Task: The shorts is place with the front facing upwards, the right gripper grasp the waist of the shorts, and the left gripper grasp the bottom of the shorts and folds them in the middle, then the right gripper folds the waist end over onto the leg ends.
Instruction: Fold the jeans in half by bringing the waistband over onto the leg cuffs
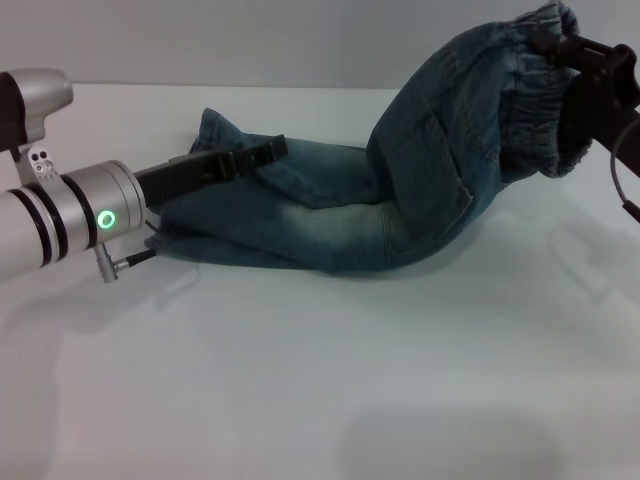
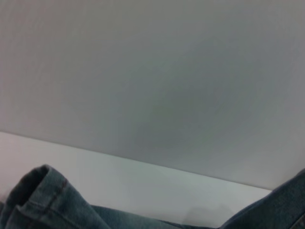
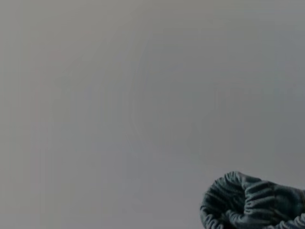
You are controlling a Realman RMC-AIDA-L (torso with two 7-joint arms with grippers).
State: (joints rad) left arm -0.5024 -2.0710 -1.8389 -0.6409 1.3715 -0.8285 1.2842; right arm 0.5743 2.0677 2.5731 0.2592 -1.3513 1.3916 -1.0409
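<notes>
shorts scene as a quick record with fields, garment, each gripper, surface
garment: blue denim shorts, elastic waist end raised off the table at the robot's right, leg ends lying flat at its left
right gripper: black right gripper shut on the gathered waistband, held up in the air
left gripper: black left gripper low over the leg ends, lying on the denim
surface: white table
fold state: waist not yet laid over the legs

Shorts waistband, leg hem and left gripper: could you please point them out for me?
waistband (image 1: 535,60): head view, gathered elastic edge, lifted.
leg hem (image 2: 40,183): left wrist view, stitched cuff edge.
left gripper (image 1: 262,152): head view, fingertips on denim.
</notes>
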